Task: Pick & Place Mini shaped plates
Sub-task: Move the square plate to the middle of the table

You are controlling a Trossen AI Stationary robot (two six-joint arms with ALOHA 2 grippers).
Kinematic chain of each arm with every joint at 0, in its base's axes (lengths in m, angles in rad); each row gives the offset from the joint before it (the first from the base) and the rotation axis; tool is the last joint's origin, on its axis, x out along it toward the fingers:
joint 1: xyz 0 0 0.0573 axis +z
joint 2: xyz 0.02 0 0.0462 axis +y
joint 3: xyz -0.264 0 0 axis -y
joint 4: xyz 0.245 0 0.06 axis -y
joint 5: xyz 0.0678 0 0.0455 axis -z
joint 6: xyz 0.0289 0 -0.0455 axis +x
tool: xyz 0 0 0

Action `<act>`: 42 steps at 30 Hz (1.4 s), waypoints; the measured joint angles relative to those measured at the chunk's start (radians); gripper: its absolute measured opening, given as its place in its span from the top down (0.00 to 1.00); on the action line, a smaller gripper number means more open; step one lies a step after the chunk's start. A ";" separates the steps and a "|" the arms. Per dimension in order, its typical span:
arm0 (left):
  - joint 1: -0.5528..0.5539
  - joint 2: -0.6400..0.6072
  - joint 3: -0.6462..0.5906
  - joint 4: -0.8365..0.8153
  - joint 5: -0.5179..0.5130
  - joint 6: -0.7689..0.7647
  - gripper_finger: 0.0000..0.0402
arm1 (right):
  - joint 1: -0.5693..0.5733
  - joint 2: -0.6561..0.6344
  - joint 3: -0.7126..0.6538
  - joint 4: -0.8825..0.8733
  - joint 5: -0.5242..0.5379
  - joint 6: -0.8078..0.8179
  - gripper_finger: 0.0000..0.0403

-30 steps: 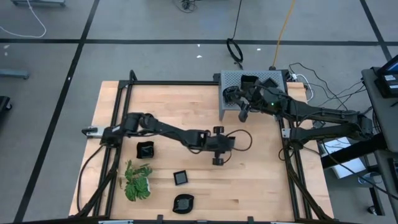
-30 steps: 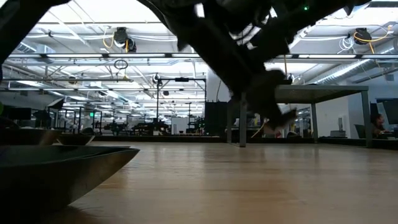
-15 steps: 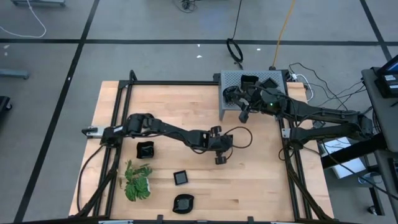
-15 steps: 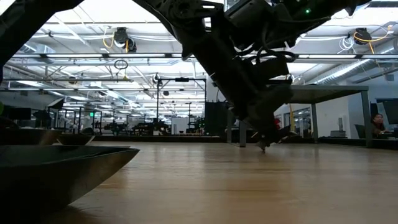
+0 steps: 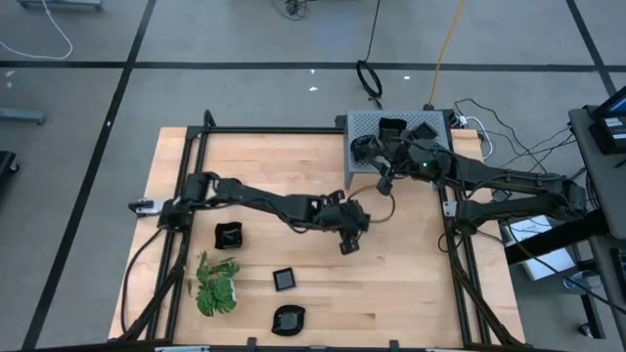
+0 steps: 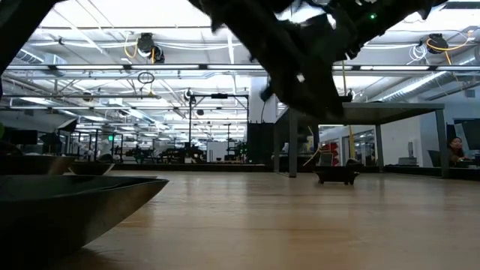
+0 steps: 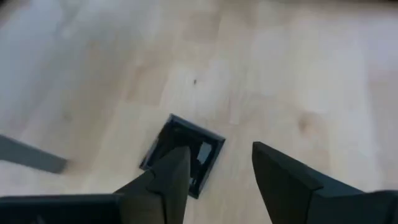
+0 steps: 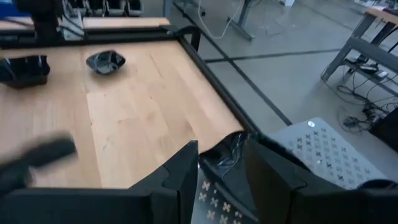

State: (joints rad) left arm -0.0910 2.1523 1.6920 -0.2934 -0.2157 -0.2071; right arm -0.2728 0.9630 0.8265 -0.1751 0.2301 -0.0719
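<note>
Hovering: left gripper [image 7: 217, 177] open, empty, just above square plate [image 7: 183, 155] on table | right gripper [image 8: 221, 165] part-open, empty, over box [image 8: 323, 152] | risk: finger snags plate rim, drags it

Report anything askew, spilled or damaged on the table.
Nothing stands out. The square plate just under the open left gripper lies flat on the table, and the other plates also sit upright. No spills or breakage are visible.
</note>
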 joint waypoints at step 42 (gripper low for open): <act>-0.217 -0.194 -0.436 -0.398 0.422 -0.537 0.67 | 0.020 0.000 0.000 -0.024 -0.128 -0.030 0.70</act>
State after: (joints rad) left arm -0.3080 1.9583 1.2564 -0.6911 0.2065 -0.7438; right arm -0.2531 0.9634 0.8265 -0.1989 0.1024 -0.1017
